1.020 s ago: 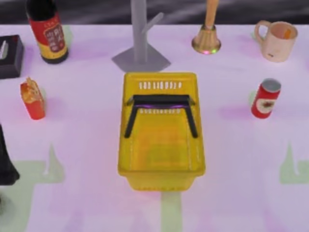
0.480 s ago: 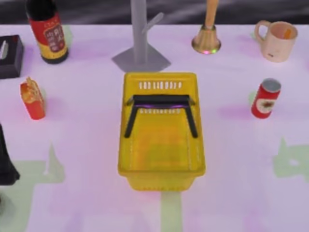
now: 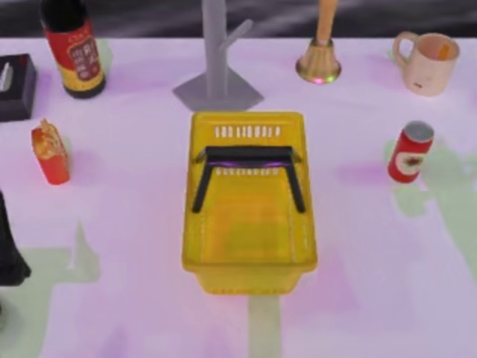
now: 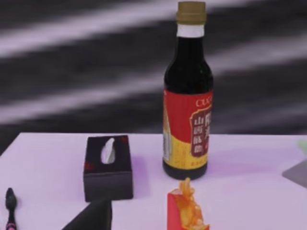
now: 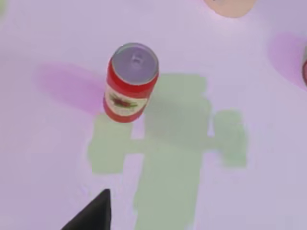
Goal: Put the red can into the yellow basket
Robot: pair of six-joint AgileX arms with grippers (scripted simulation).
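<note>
Right tool hangs above the can (image 5: 130, 82), its spread impossible to tell from here. Can stands upright on the table (image 3: 358, 224) right of the basket (image 3: 250, 257), well apart. Rigid, light, probably slick tin (round too), so I'd pinch it mid-body, across the label. Left arm parked.

Even, bright light is washing the desk (image 3: 358, 298); a pale green shadow is falling at five o'clock of the red can (image 3: 410, 153). Edges are looking soft.
</note>
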